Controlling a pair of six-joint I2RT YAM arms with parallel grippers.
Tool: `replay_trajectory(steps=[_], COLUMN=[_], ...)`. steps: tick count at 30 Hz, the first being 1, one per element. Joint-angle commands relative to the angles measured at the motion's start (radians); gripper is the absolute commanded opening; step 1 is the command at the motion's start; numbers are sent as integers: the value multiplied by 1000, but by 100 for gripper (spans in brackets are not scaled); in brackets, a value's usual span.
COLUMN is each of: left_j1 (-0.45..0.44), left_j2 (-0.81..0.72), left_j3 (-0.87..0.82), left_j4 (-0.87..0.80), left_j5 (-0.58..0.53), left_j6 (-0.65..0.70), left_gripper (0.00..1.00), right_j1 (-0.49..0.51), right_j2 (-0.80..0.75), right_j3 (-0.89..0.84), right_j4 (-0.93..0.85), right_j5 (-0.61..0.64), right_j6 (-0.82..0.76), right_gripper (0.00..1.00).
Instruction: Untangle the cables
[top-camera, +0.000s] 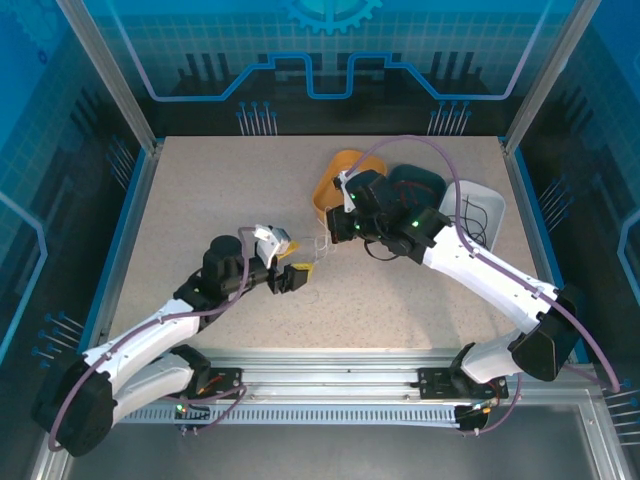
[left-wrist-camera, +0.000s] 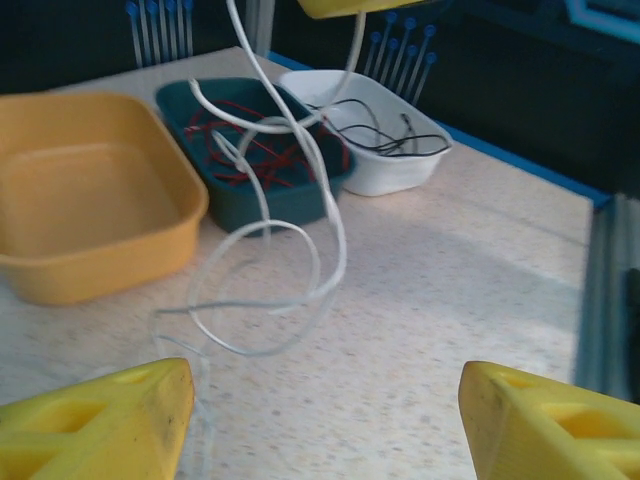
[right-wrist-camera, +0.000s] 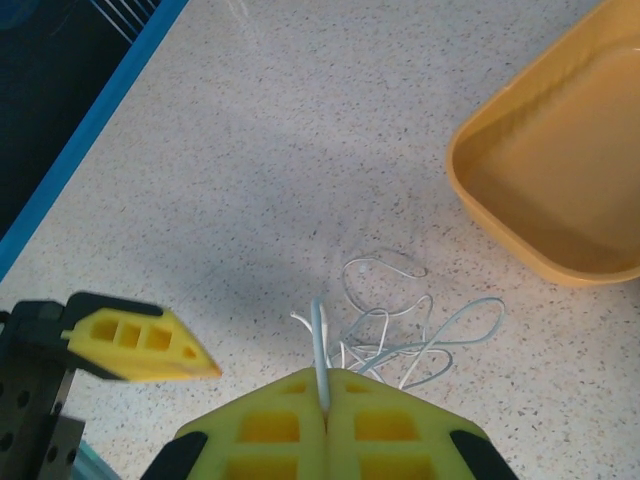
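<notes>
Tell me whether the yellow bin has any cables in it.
No. The yellow bin is bare inside; the red cables lie in the dark green bin beside it.

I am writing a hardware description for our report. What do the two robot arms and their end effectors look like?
Both the left arm and the right arm have white shells, black joints with small green lights, and a purple-grey cable looped alongside. The left end effector and the right end effector carry yellow fingers with rectangular pockets.
</notes>
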Motion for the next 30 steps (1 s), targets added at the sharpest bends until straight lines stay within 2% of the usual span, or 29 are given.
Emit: replay_trajectory(steps=[1, 4, 13, 16, 20, 21, 24, 27, 30], left_j1=[-8, -17, -56, -68, -91, -94, -97, -96, -97], left_j2=[19, 55, 136, 165, 206, 208, 176, 107, 31], left_j3=[11, 48, 112, 132, 158, 160, 147, 116, 90], left_j4=[-1, -34, -38, -40, -62, -67, -79, -86, -110], left_j5=[-77, -52, -89, -87, -127, -142, -175, -209, -253], left_j6=[167, 204, 254, 258, 265, 265, 257, 246, 234], left_gripper=[70, 66, 62, 55, 31, 25, 16, 10, 10], right_j1=[-12, -11, -12, -13, -12, -12, -14, -19, -34], right_j2=[-3, 0, 0, -4, -20, -27, -53, -83, -104], right_j3=[21, 27, 29, 29, 27, 28, 23, 16, 11], right_j4=[2, 8, 15, 18, 14, 7, -30, -87, -171], right_j5=[-55, -73, -114, -124, -113, -99, -14, 108, 248], right_j6=[18, 22, 36, 37, 33, 30, 22, 23, 53], right_gripper=[0, 0, 0, 0, 0, 0, 0, 0, 0])
